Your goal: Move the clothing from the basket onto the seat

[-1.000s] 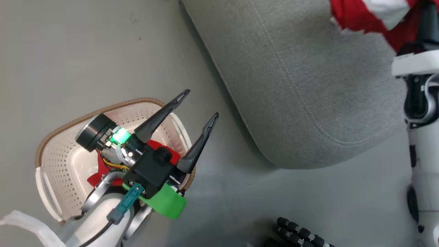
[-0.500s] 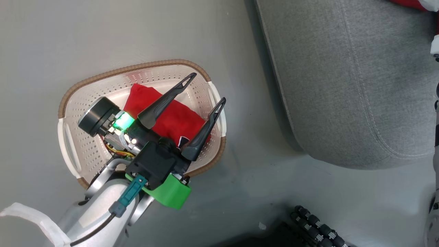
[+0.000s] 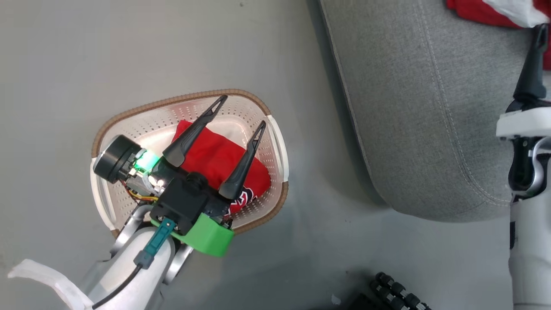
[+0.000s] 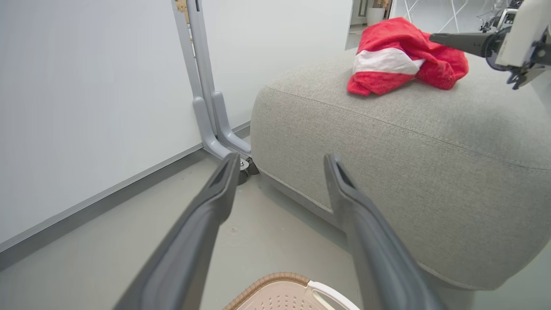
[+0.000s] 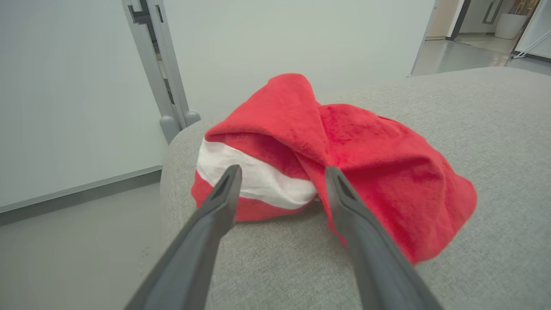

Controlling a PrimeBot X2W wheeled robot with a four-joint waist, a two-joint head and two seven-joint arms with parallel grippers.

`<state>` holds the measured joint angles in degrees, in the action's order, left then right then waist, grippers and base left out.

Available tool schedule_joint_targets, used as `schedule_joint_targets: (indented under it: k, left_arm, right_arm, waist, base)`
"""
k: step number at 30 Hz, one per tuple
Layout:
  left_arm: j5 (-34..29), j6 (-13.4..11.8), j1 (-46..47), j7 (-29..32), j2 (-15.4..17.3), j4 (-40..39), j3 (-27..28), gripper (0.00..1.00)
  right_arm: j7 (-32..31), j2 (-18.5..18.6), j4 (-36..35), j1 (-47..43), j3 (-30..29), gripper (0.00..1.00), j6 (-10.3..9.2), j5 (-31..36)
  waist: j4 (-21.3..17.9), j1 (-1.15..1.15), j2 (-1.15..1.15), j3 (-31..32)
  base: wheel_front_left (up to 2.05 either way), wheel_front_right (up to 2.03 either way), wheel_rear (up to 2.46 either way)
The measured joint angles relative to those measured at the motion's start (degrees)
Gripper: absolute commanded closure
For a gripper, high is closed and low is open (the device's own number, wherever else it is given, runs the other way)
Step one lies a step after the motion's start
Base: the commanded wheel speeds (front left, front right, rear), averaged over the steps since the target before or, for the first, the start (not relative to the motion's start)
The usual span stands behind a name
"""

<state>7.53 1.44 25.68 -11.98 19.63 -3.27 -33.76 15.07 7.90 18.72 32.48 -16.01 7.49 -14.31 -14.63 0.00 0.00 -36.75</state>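
Red cloth in two places.

Head view: left pincer [image 3: 243, 111] hangs over the basket [image 3: 172, 100], fingers spread wide, nothing in them. Printed garment [image 3: 215, 155] lies bunched in the basket, under the two fingers; gap to the cloth unreadable here. Risk, my read: the bundle looks longer than the finger gap, so closing may pinch only a top fold that slips out. A tip could also catch the holed wall and drag the light basket. Long axis runs roughly across the fingers' line, black-and-white print at the end by the right-hand finger's base. Seat [image 3: 409, 107] is off to the pincer's right, well apart.

Left wrist view: fingers point almost level at the seat [image 4: 430, 142], basket rim [image 4: 275, 277] just below them. So the pincer aims over the basket, not into it, and must tip down first. Banded garment [image 4: 400, 60] sits on the seat top, far ahead and right.

Right wrist view: right pincer [image 5: 282, 172] gapes, empty, tips at the near edge of the banded garment [image 5: 366, 163]; touching or not, can't tell. Risk: fingers backing off could snag the heap and pull it off the seat [image 5: 495, 129]. Heap's long axis lies crosswise to the fingers, white band towards the left-hand finger
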Motion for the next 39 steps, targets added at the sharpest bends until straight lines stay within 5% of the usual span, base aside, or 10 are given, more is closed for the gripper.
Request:
schedule_joint_targets:
  k: [19,30,39]
  left_arm:
    - [4.9,-5.2,-8.1,-3.2,-5.8,4.2,11.4,0.00]
    - [5.2,-4.8,-15.0,-3.2,-8.2,4.6,19.7,0.00]
    - [4.9,-1.9,-21.3,-3.2,-9.5,7.1,22.7,0.00]
  right_arm:
    - [0.0,-5.0,-17.2,-20.6,11.1,0.00,0.00,6.0]
    - [-3.9,-5.1,-21.9,-26.4,14.5,0.00,0.00,8.5]
    - [-7.0,-5.1,-23.5,-31.1,16.0,0.00,0.00,8.9]
  waist:
    - [6.6,-0.01,0.00,12.8]
    - [12.9,-0.01,0.00,19.1]
    - [16.0,-0.01,0.00,25.3]
  base:
    - [0.00,0.00,0.00]
    - [0.00,0.00,0.00]
    - [0.00,0.00,0.00]
